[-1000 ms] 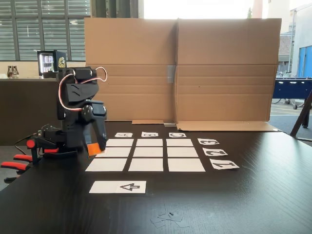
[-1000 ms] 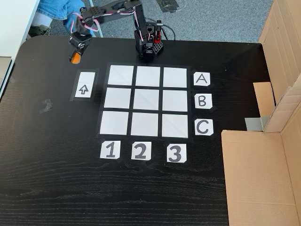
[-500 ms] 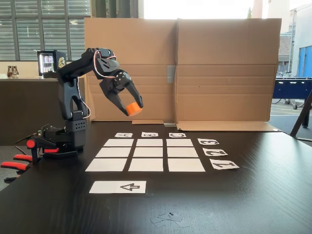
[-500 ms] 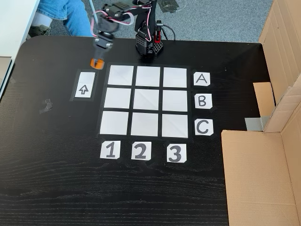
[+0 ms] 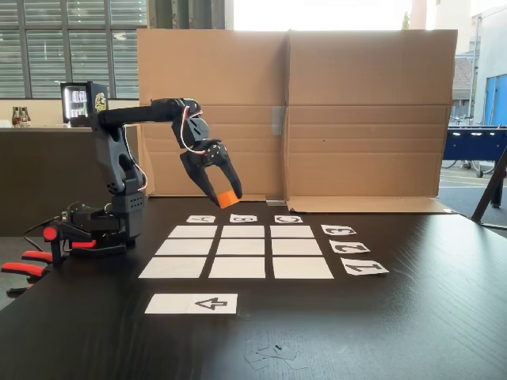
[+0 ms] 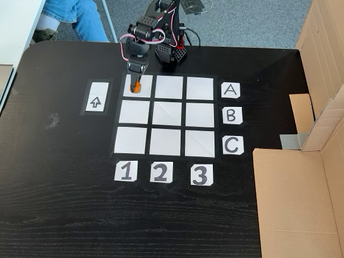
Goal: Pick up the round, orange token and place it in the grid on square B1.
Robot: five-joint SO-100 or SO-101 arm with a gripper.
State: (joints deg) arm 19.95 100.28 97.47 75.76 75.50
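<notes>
The token (image 5: 228, 199) sits clamped between the gripper (image 5: 226, 198) fingers, held in the air above the table (image 5: 412, 317). In the fixed view from above, the token (image 6: 136, 86) appears over the grid (image 6: 167, 115) cell in row A, column 1, beside square B1 (image 6: 134, 112).

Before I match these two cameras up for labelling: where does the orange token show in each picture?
Fixed view from table level: the token is left of centre, held in the gripper in the air, in front of the cardboard wall.
Fixed view from above: the token is at upper left, over the top-left rectangle of the grid.
Shared landmark: the arrow strip.
</notes>
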